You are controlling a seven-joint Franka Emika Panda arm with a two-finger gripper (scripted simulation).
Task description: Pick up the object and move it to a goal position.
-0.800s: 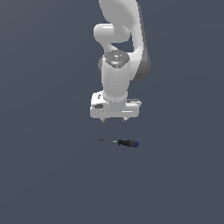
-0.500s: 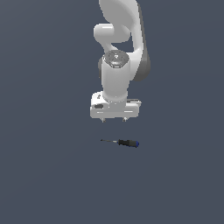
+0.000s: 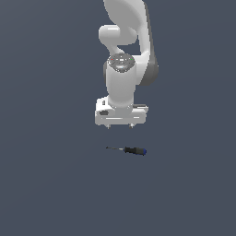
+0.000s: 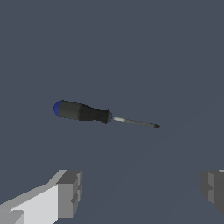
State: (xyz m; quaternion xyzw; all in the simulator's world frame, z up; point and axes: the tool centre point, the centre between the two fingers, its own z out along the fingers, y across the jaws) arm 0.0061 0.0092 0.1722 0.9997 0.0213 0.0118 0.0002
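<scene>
One slim screwdriver (image 3: 127,150) was seen lying flat on the smooth grey floor (image 3: 50,184), thin dark shaft, rounded black handle, blue end. One white gripper (image 3: 120,126) was held above it, its two blocky fingers (image 4: 69,192) spread wide, nothing grasped.

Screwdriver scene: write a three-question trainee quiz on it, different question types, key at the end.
1. True or false: the gripper is shut on the screwdriver.
2. Multiple choice: in the exterior view, the screwdriver's blue handle end points toward A) that view's left, B) that view's right, C) straight up.
3. Fill in: the screwdriver lies flat on the grey ____, apart from the fingers.

Key
1. False: the jaws stand wide open, with nothing between them.
2. B
3. floor
</scene>
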